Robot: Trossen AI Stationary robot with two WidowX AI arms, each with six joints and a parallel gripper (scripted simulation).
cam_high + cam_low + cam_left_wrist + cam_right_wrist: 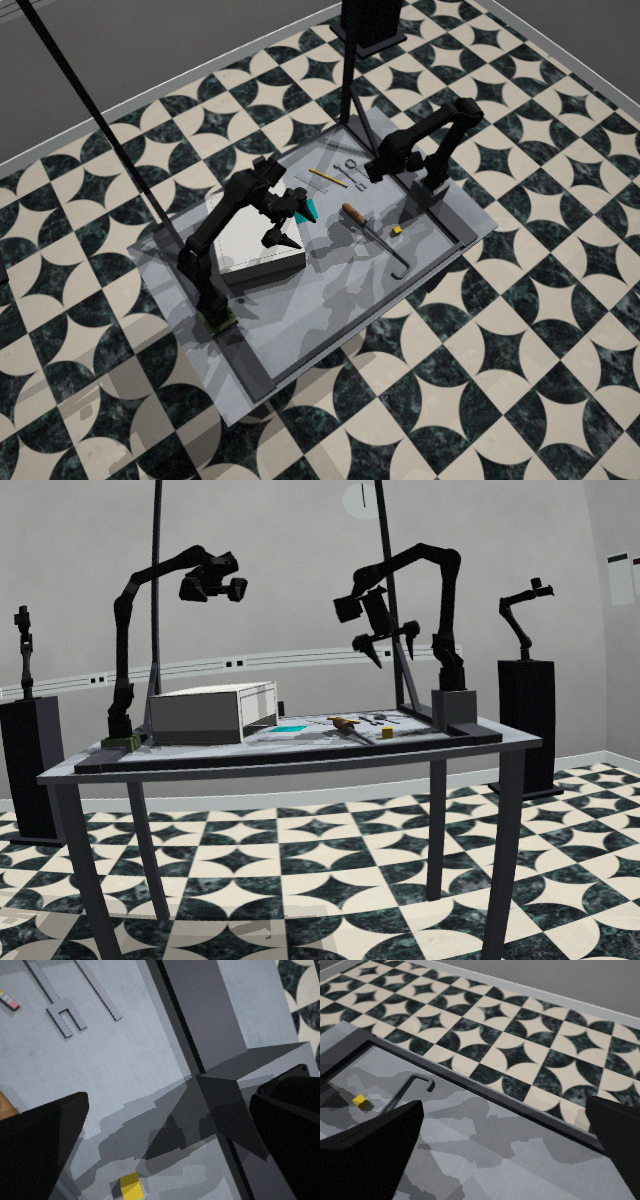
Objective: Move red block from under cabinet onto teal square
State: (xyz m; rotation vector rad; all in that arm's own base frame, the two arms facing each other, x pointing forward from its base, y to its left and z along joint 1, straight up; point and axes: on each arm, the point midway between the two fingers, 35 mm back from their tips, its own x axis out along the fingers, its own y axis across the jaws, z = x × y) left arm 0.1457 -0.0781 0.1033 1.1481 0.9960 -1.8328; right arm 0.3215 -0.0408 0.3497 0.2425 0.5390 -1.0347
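The white and grey cabinet (253,237) stands flat on the table near the right arm's base and also shows in the exterior view (211,712). The red block is not visible in any view. The teal square (300,216) lies just beside the cabinet, partly hidden by the right arm, and is plainer in the exterior view (287,729). My right gripper (306,233) (235,589) (503,1106) hangs high above the cabinet's edge, open and empty. My left gripper (368,175) (392,658) (169,1100) hangs high over the tools, fingers pointing down, open and empty.
A hook tool with a wooden handle (372,232) lies mid-table. A small yellow cube (397,230) (131,1185) (359,1101) sits beside it. Flat wrenches (351,173) and a thin yellow rod (327,177) lie at the back. The left arm's grey pedestal (429,193) and a raised dark frame edge the table.
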